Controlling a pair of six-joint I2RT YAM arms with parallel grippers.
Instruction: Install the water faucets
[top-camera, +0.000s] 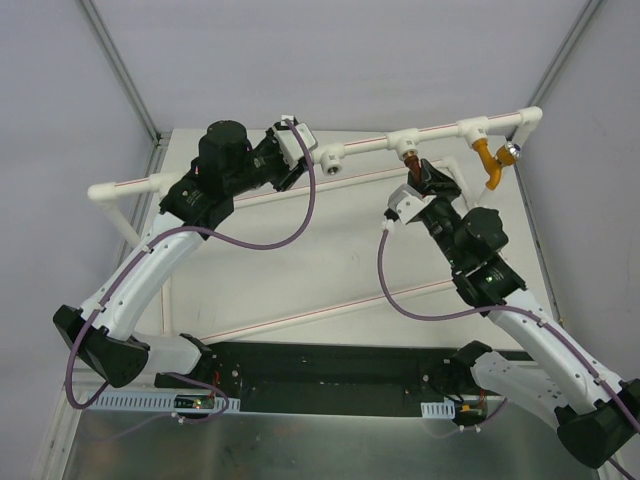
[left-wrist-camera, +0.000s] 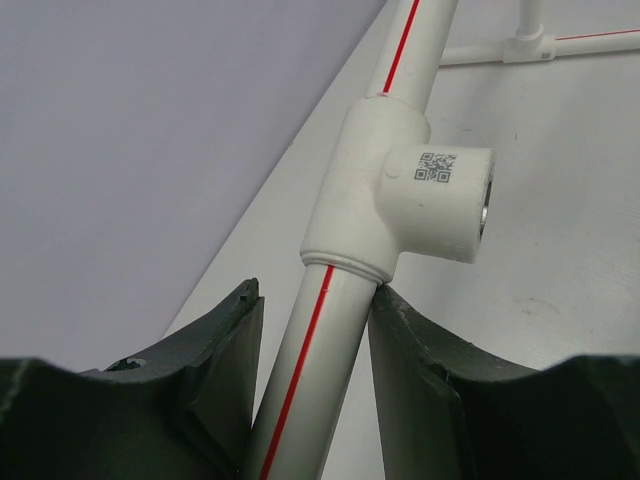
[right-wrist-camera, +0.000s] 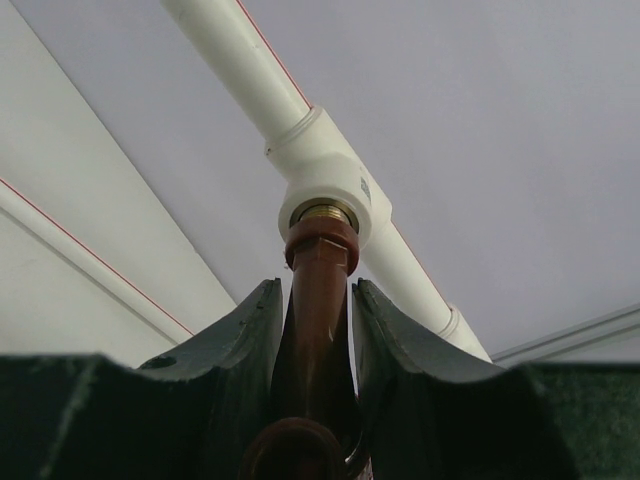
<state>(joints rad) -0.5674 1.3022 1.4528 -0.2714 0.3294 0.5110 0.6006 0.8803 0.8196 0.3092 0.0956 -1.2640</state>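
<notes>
The dark reddish-brown faucet (right-wrist-camera: 320, 290) stands with its brass threaded end in the middle white tee socket (right-wrist-camera: 325, 185). My right gripper (right-wrist-camera: 316, 287) is shut on its stem, and in the top view it (top-camera: 422, 177) sits just below that tee (top-camera: 405, 143). The orange-yellow faucet (top-camera: 486, 160) hangs from the right tee, its silver end (top-camera: 510, 152) pointing right. My left gripper (left-wrist-camera: 317, 295) is closed round the white red-striped pipe (left-wrist-camera: 300, 380), just below an empty tee socket (left-wrist-camera: 400, 200). In the top view that gripper (top-camera: 298, 165) is left of this socket (top-camera: 330, 157).
The white pipe frame (top-camera: 240, 170) runs across the back of the table, with lower rails (top-camera: 330, 310) slanting across the middle. Grey walls close in at the left, right and back. Purple cables loop from both wrists.
</notes>
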